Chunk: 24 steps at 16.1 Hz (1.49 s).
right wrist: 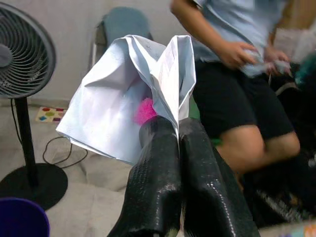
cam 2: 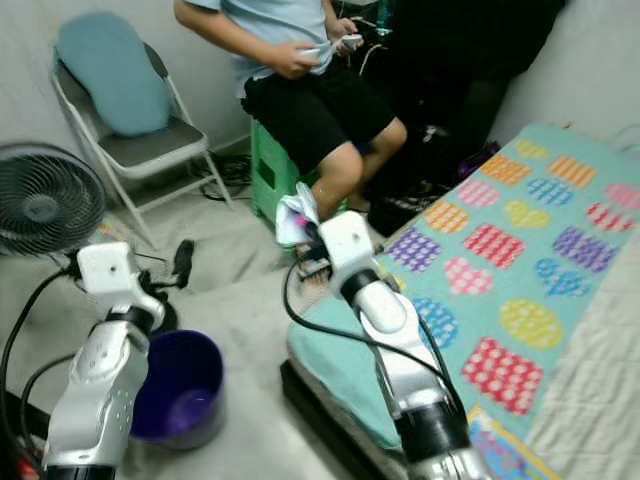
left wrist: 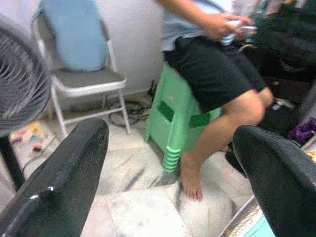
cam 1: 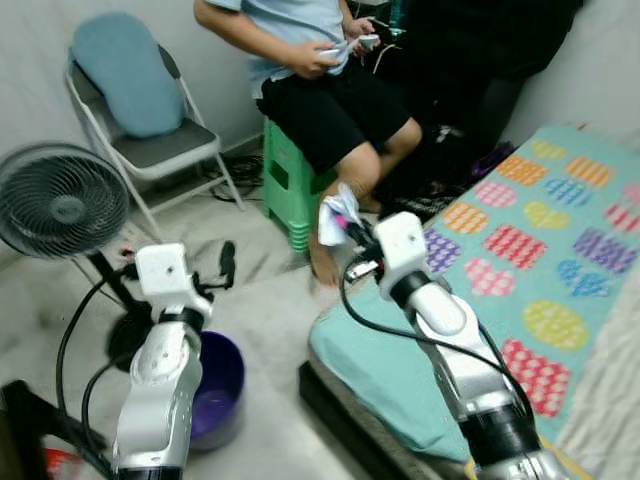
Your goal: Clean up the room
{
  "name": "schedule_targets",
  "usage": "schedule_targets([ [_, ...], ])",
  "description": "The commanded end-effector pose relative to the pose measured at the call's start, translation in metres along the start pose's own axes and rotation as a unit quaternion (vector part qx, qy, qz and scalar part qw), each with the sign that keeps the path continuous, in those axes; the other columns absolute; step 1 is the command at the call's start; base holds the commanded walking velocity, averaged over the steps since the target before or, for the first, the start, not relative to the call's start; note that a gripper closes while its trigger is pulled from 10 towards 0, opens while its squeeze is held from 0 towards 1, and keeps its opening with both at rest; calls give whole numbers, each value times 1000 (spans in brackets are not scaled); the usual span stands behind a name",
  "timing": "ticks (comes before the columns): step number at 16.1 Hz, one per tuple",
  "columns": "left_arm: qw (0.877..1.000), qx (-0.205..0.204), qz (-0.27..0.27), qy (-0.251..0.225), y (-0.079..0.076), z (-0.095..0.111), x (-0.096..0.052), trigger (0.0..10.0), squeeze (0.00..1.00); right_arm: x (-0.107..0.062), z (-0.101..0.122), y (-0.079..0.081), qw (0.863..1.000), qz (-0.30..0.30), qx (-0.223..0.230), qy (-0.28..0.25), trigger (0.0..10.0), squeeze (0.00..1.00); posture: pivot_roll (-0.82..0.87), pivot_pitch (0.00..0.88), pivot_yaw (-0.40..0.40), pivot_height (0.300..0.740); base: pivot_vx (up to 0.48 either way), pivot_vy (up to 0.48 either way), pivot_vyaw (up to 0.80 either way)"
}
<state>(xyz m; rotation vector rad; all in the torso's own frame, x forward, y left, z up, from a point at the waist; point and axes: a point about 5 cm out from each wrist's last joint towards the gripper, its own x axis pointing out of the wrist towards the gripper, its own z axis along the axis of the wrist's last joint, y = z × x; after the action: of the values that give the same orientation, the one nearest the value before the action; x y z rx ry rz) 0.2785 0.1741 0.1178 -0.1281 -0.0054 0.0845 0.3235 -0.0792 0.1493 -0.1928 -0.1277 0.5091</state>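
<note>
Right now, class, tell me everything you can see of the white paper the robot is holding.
The white paper is a crumpled, folded sheet, thin and creased, with a patch of bright pink at its fold. The right tool is shut on its lower edge, and the sheet fans out beyond the black fingers. It is held up in the air above the floor, near the corner of the mattress and in front of the seated person's leg.

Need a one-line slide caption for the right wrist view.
Right gripper shut on crumpled white paper, with a fan and a seated person behind.
</note>
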Motion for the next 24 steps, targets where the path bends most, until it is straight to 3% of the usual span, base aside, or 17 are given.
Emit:
schedule_targets([
  [1, 1000, 4, 19, -20, 5, 8, -2, 10000, 0, 6, 3, 5, 1000, 20, -3, -6, 10000, 0, -64, 0, -63, 740, 0, 0, 0],
  [6, 998, -1, 60, -28, 12, 8, -14, 10000, 0, 22, 16, 11, 999, 48, -12, -22, 10000, 0, -29, 0, -118, 740, 0, 0, 0],
  [10, 997, -15, 70, -16, 18, 0, -20, 10000, 0, 13, 11, 18, 997, 66, -31, -23, 10000, 0, -61, 0, -116, 740, 0, 0, 200],
  [14, 997, -18, 68, -10, 25, -2, -23, 10000, 0, -1, 2, 14, 999, 43, -22, -10, 10000, 0, -86, 0, -88, 740, 0, 0, 800],
  [18, 996, -15, 84, -6, 31, -2, -29, 10000, 0, -4, -3, 8, 1000, 25, -1, 3, 10000, 0, -49, 0, -109, 740, 0, 0, 0],
  [20, 996, -20, 85, -6, 28, -3, -28, 10000, 0, -2, -2, 2, 1000, 11, 3, 2, 10000, 0, -62, 0, -99, 740, 0, 0, 0],
  [24, 999, -33, 17, 11, -2, -10, -12, 10000, 0, -16, -3, -21, 999, -47, -4, 7, 10000, 0, -175, 0, -28, 740, 0, 0, 0],
])
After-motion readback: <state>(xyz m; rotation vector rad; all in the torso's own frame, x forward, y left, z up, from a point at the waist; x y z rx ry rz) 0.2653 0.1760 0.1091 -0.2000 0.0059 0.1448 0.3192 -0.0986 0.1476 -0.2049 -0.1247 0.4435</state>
